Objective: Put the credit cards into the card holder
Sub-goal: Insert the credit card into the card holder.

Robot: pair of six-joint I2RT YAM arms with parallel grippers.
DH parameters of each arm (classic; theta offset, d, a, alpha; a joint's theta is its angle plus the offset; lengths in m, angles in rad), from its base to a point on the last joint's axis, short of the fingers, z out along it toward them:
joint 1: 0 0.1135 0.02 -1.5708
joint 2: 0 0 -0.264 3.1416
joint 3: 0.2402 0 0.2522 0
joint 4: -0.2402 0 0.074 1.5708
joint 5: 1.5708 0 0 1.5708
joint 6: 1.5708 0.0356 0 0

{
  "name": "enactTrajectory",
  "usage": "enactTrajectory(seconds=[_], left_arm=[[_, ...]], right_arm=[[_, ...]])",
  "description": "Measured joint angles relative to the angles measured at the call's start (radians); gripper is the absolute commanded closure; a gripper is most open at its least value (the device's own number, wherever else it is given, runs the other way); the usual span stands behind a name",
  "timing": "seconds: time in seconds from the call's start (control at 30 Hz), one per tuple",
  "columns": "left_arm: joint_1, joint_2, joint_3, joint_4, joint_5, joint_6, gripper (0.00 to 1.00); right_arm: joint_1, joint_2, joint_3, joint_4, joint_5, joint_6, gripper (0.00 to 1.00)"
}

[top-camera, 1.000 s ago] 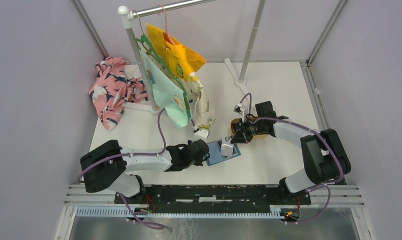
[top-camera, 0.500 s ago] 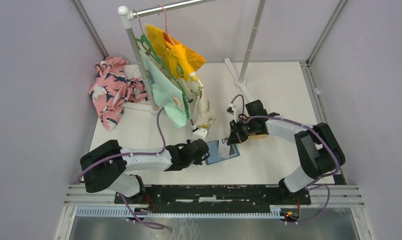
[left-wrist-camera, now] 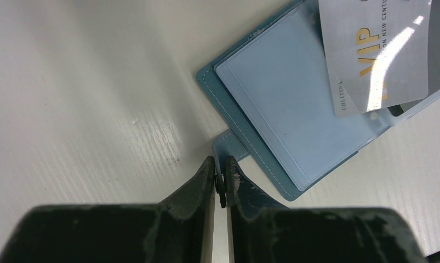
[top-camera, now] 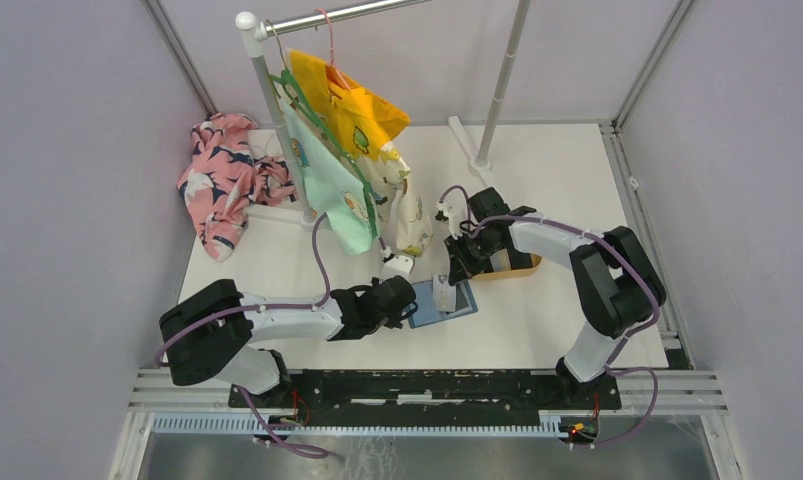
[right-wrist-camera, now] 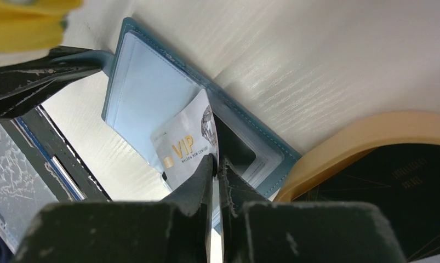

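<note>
Wallet of teal-blue leather-like material lies folded open on the white table, between the 2 arms, its pale blue inner pockets facing up. The left gripper comes in low from the left with its 2 dark fingers pinched tight on the wallet's small snap tab.

The right gripper reaches over from the far right, its fingers clamped on the upper edge of a silver card with gold "VIP" lettering. That card stands tilted over the wallet's right half, its lower edge down at the pockets. I cannot tell whether it has entered a slot.

Just beside the wallet, to its right, sits a tan oval tray, and inside it lies a black card with faint gold print.

Farther back stands a white and metal clothes rack hung with mint-green and yellow children's garments. A pink floral cloth is heaped at the back left corner of the table.
</note>
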Motion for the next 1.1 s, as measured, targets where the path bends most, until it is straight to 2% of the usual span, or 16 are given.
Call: enactTrajectory(seconds=[0.5,1.1], left_arm=[[0.006,0.0,0.0,0.008,0.001,0.034,0.83],[0.01,-0.021,0.0,0.024,0.002,0.071,0.83]], right_arm=[[0.015,0.129,0.13,-0.164,-0.051,-0.058,0.95],[0.031,0.195,0.195,-0.24,-0.075,-0.053,0.9]])
